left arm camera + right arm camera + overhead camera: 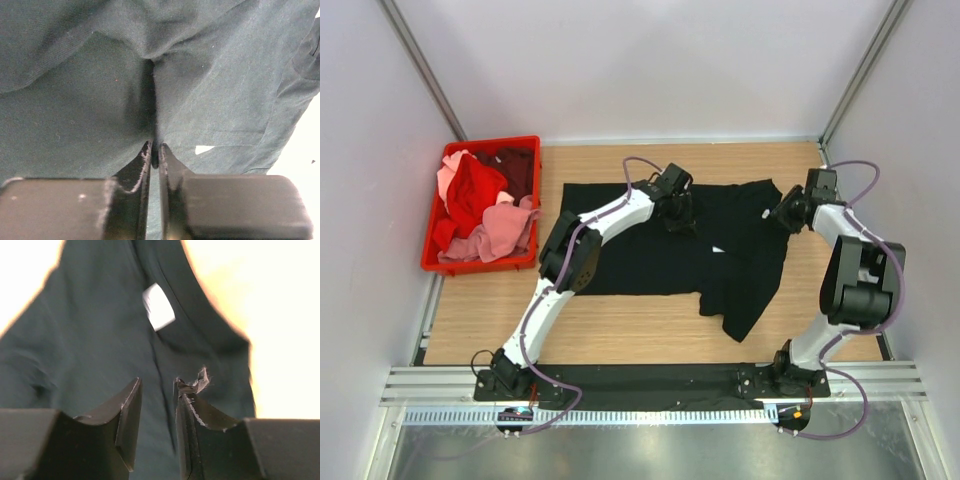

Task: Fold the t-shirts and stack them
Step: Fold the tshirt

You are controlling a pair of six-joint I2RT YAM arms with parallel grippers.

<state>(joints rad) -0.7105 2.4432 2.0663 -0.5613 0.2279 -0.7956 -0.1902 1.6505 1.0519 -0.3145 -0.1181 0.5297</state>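
Step, likely: folding black t-shirt (645,268) on counter (620,330). Left gripper (155,150) nearly closed, pinching cloth ridge; right gripper (157,385) parted, empty. Next probably: release, regrasp edge for second fold.

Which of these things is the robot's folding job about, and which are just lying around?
Job: black t-shirt; red t-shirt; pink t-shirt; maroon t-shirt.
Just there: red crate holding the coloured three; wooden table.

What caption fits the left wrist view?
Left gripper pinching a ridge of the black t-shirt, white label alongside.
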